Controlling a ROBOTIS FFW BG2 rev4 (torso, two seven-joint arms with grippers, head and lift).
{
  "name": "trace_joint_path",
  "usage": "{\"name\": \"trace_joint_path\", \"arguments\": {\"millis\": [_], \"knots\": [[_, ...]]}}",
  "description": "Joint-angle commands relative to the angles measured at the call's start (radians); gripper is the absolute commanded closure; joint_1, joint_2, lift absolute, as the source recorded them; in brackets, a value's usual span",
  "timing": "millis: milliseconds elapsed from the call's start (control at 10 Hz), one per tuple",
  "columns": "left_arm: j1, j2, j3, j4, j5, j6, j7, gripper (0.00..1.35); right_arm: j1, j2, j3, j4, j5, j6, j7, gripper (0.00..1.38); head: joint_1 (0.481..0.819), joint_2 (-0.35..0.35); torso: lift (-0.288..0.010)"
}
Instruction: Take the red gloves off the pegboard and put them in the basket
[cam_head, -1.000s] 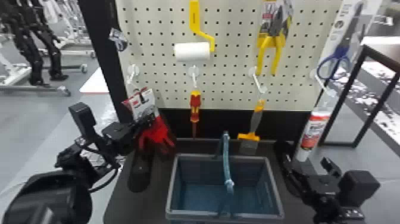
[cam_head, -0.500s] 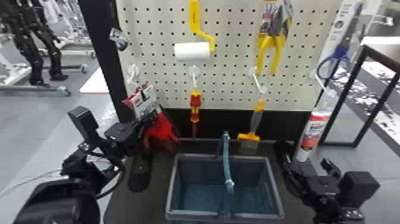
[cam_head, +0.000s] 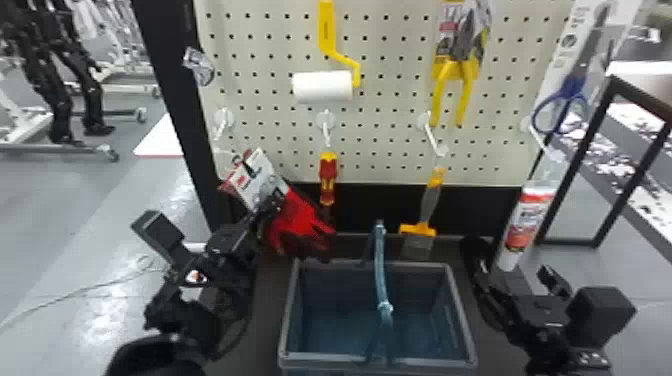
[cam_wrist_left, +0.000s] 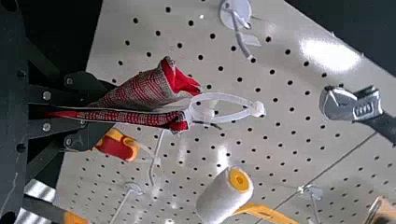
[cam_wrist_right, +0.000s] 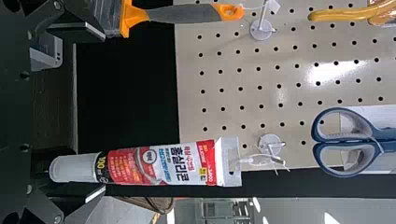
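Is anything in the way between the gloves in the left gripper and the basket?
No separate object is visible between the gloves, held by the left gripper, and the basket. Its back-left rim probably needs clearing, and its raised handle crosses mid-opening; the left part looks open.

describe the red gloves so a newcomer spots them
Find the pegboard behind the basket. Near its lower left corner, the left gripper holds the gloves, soft red fabric under a white card. Unlike the slim red-and-yellow screwdriver beside them, they have dangling fingers.
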Motion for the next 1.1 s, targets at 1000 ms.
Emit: {"name": "trace_joint_path", "arguments": {"millis": [1000], "knots": [[0.071, 0.019, -0.17, 0.065, 0.342, 0.147, 0.188, 1.22, 0.0, -0.005, 0.0, -0.005, -0.004, 0.003, 0.008, 0.17, 0.549, 0.0, -0.1]]}}
